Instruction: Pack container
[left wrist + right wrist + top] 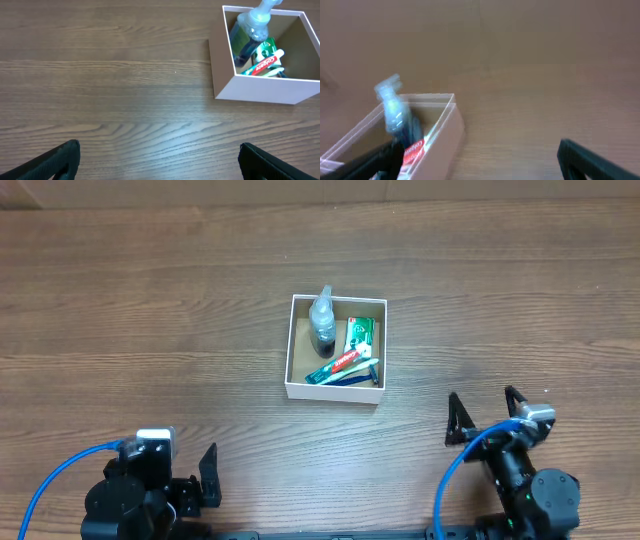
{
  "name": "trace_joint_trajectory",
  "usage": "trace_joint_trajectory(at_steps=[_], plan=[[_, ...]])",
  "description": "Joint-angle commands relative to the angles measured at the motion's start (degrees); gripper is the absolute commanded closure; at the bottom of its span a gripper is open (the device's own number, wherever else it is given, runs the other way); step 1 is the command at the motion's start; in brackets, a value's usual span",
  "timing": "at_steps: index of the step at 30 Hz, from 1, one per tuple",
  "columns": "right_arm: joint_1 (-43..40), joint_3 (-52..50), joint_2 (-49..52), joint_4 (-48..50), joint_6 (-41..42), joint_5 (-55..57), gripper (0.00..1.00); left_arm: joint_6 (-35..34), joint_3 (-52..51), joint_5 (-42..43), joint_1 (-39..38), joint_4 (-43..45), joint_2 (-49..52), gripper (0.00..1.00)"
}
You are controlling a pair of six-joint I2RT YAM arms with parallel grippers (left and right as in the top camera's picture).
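Observation:
The container [293, 345] is a small white-walled cardboard box with a brown inside, at the table's middle. In it lie a clear spray bottle [322, 320] with dark liquid, a red and green toothpaste tube [350, 358] and a toothbrush [345, 375]. The box also shows in the left wrist view [260, 92] and the right wrist view [451, 131]. My left gripper [205, 480] is open and empty near the front left edge, its fingertips wide apart [160, 160]. My right gripper [485, 415] is open and empty at the front right, below and right of the box [480, 160].
The wooden table [150, 310] spreads all round the box. Blue cables [60, 470] run from both grippers to the front edge.

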Motion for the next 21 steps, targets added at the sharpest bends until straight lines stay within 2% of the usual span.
trace_joint_trajectory(at_steps=[1, 3, 4, 21], plan=[[0.0, -11.9, -0.6, 22.9, -11.7, -1.9, 0.00, 0.5, -0.1, 0.6, -0.1, 0.2, -0.2, 0.00], [0.0, -12.2, -0.6, 20.0, -12.5, -1.2, 0.00, 0.5, -0.1, 0.6, -0.1, 0.2, -0.2, 0.00], [0.0, -12.1, -0.6, 13.6, -12.5, -1.2, 0.00, 0.5, -0.1, 0.6, -0.1, 0.2, -0.2, 0.00], [0.0, -12.1, -0.3, 13.5, -12.5, -0.8, 0.00, 0.5, -0.1, 0.6, -0.1, 0.2, -0.2, 0.00]])
